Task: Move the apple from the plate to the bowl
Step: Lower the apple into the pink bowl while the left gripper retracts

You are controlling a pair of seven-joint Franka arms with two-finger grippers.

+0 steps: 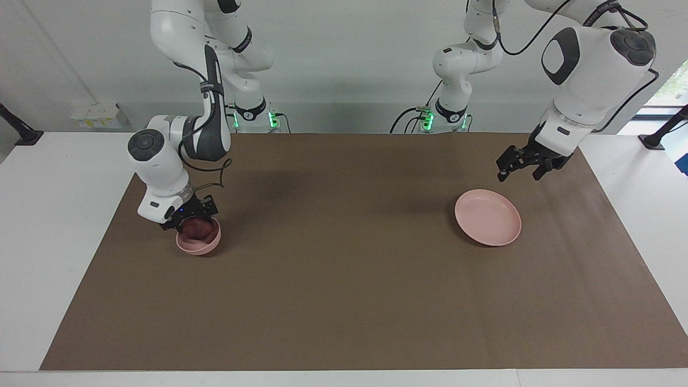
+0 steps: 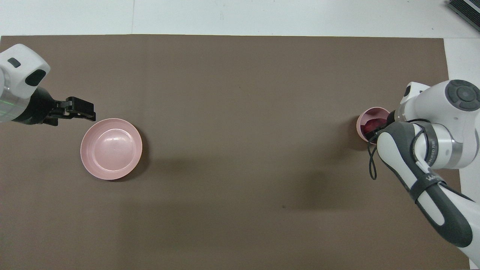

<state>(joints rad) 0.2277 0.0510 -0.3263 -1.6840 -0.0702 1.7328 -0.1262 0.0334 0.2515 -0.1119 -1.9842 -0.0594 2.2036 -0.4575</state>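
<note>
In the facing view, going from its left edge, the right pincer (image 1: 196,220) is down at the bowl (image 1: 200,240), its fingers spread around the apple (image 1: 196,228), which sits inside the bowl; whether the pads touch the fruit I cannot tell. The bowl stands on the brown mat (image 1: 344,279) toward the right arm's end of the surface (image 1: 48,226). Further along, the plate (image 1: 488,217) lies bare on the mat toward the left arm's end, and the left pincer (image 1: 520,171) waits in the air just beside it, over the mat on the robots' side, fingers parted with nothing between them.

The overhead view runs the other way: left pincer (image 2: 80,110) first, next to the plate (image 2: 111,148), whose glossy bare floor shows plainly here. At the other end the right arm's wrist covers its pincer — only part of the bowl (image 2: 365,116) and a sliver of the apple (image 2: 371,125) show.

White lettering runs along the right arm's dark forearm band, too fragmentary to read.
</note>
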